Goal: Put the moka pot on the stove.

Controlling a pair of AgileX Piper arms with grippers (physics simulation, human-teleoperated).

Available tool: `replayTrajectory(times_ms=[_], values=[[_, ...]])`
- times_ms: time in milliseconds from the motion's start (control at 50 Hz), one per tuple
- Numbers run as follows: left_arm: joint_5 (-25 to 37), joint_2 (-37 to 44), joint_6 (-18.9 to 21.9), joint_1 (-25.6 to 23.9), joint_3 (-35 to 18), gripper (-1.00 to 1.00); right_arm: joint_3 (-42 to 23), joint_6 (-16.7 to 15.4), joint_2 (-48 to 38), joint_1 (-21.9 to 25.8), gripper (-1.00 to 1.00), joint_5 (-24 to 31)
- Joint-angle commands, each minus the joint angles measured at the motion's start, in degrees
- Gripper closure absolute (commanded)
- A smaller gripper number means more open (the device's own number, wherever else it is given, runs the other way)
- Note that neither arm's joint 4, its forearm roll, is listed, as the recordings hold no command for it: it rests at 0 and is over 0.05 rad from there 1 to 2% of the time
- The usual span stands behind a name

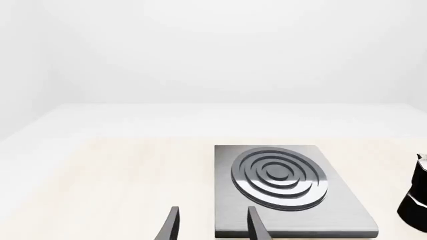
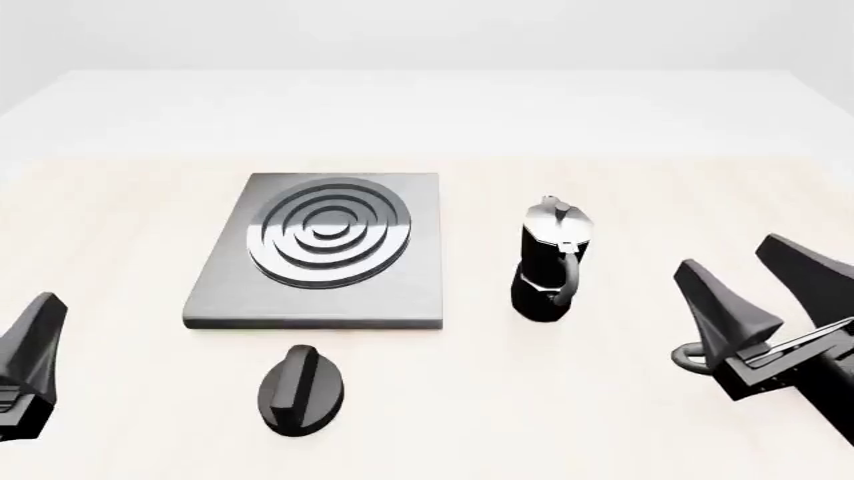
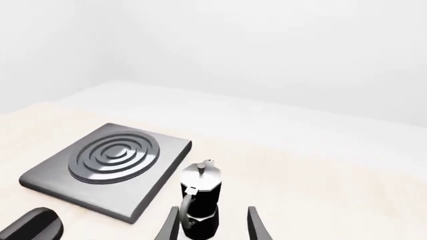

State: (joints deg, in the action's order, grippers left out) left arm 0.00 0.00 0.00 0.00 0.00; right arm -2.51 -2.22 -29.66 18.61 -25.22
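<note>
Right tool: since its fingers stand wide apart with nothing between them, the right tool [image 2: 747, 295] looks set for the approach; in its wrist view the pot sits just ahead, lined up with the gap
Left tool: the left tool [image 2: 34, 345] shows only one finger in the front view; its wrist view shows both fingers apart and empty, near the stove's near edge
Knob: a black oval knob [image 2: 302, 389] lies on the desk [image 2: 107, 220] just before the stove; leave it alone
Pot: the pot [image 2: 550, 260] stands upright on the desk, just right of the stove and not touching it, handle turned toward the near side
Grip advice: I would close on the waisted body or the handle, squarely, so the pot does not tip
Stove: the stove [image 2: 420, 250] lies flat, burner rings bare; carry the pot left and set it centred on the rings
Risk: clipping the slab's edge, so lift clear first
</note>
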Motion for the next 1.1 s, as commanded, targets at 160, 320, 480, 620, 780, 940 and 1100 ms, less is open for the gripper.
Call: replayTrajectory(times_ms=[160, 320, 480, 620, 780, 940, 1100], values=[[0.0, 0.0, 0.0, 0.0, 0.0, -1.0, 1.2, 0.91, -11.49, 2.16, -1.0, -11.65], [0.0, 0.0, 0.0, 0.0, 0.0, -1.0, 1.7, 1.43, -15.53, 1.86, -1.0, -16.14], [0.0, 0.0, 0.0, 0.0, 0.0, -1.0, 1.36, 1.57, -21.12, 2.61, -1.0, -20.75], [0.0, 0.0, 0.0, 0.0, 0.0, -1.0, 1.4, 1.83, -24.78, 2.7, -1.0, -23.94], [0.0, 0.0, 0.0, 0.0, 0.0, -1.0, 0.82, 2.08, -29.0, 3.08, -1.0, -26.94], [0.0, 0.0, 0.0, 0.0, 0.0, -1.0, 0.39, 2.52, -33.65, 3.39, -1.0, -30.82], [0.0, 0.0, 0.0, 0.0, 0.0, -1.0, -0.22, 2.58, -39.03, 3.76, -1.0, -34.43]])
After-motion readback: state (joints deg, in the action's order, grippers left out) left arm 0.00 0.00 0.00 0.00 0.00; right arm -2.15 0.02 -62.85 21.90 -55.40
